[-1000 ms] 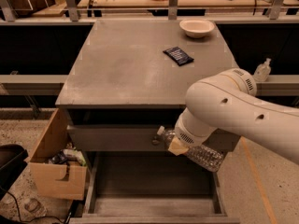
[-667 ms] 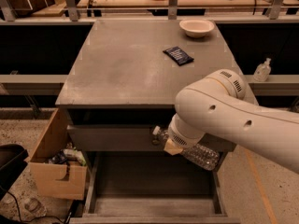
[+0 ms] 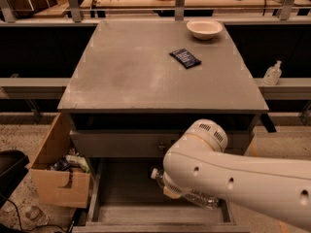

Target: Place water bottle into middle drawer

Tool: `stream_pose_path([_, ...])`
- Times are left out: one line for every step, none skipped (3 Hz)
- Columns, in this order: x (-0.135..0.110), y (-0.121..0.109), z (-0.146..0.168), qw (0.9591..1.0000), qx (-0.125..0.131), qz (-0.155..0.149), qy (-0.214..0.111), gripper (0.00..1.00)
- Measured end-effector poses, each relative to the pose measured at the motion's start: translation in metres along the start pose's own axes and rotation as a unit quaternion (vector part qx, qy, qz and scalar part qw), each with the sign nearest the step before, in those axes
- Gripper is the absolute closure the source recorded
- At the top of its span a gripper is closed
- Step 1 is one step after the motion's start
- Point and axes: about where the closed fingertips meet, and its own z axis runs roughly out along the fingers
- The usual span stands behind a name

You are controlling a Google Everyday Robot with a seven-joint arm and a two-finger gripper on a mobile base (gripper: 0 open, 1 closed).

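1. The water bottle [image 3: 206, 199] lies nearly on its side within the open middle drawer [image 3: 121, 191]. Its white cap points left and slightly up, and its clear ribbed body runs down to the right. Whether it touches the drawer floor cannot be told.
2. The middle drawer is pulled out toward the camera; its bare grey floor shows to the left of the bottle.
3. The gripper [image 3: 171, 193] sits at the bottle's neck end, just right of the cap, with only a tan part showing below the arm. It is clamped on the bottle.
4. The white arm [image 3: 233, 178] reaches in from the lower right and covers the middle of the bottle.
5. Above the drawer is a closed drawer front [image 3: 121, 143], and above that the flat grey cabinet top [image 3: 136, 76].
6. On the cabinet top rest a pale bowl [image 3: 204, 28] near the far right corner and a dark packet [image 3: 185, 58] just in front of it.
7. A cardboard box [image 3: 56, 186] holding clutter stands on the floor to the left of the drawer.
8. A small pump-top bottle [image 3: 272, 74] stands on a ledge to the right of the cabinet.
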Motion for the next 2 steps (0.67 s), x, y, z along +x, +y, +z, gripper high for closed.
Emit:
stream_pose_path([0.017,0.045,0.042,0.9991,-0.031,-0.022,0.019,1.0])
stream_pose_path([0.012,0.069,0.085,0.9967,-0.069,-0.04,0.013,1.0])
